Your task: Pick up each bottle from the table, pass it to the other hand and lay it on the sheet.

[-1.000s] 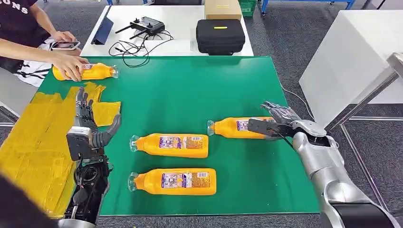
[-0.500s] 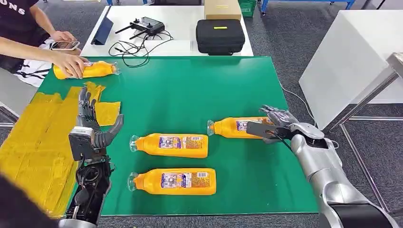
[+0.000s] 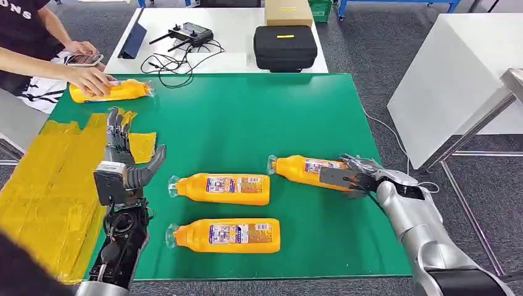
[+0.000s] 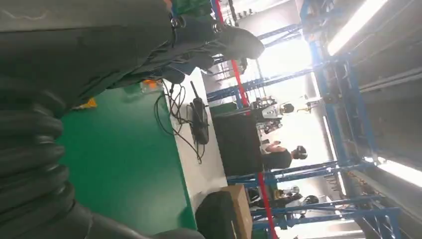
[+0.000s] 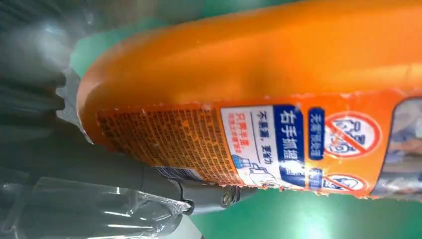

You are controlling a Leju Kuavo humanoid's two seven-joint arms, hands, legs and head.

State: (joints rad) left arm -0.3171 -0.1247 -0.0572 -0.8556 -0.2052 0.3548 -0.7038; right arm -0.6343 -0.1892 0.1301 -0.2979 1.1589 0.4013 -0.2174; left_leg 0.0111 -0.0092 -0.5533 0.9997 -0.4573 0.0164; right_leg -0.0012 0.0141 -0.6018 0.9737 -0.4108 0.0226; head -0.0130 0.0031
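Four orange bottles lie on the green table [image 3: 247,117]. My right hand [image 3: 354,174] grips the base end of the rightmost bottle [image 3: 302,169], which sits slightly askew, cap pointing left. In the right wrist view that bottle [image 5: 278,69] lies against my fingers, the thumb [image 5: 99,169] under its label. Two more bottles lie at the centre [image 3: 222,188] and near the front [image 3: 225,235]. My left hand [image 3: 123,163] is raised, open and holding nothing, at the edge of the yellow sheet [image 3: 43,185]. A person's hand [image 3: 89,79] rests on the far-left bottle [image 3: 120,91].
Behind the green table stands a white table [image 3: 234,58] with a black case [image 3: 285,46], a controller with cables [image 3: 188,34] and a cardboard box [image 3: 288,11]. A white cabinet [image 3: 456,74] stands to the right. The person sits at the far left corner.
My right hand has closed on the rightmost bottle, drawn it slightly toward me and tilted it. My left hand has edged forward and right. The person's hand stays on the far bottle.
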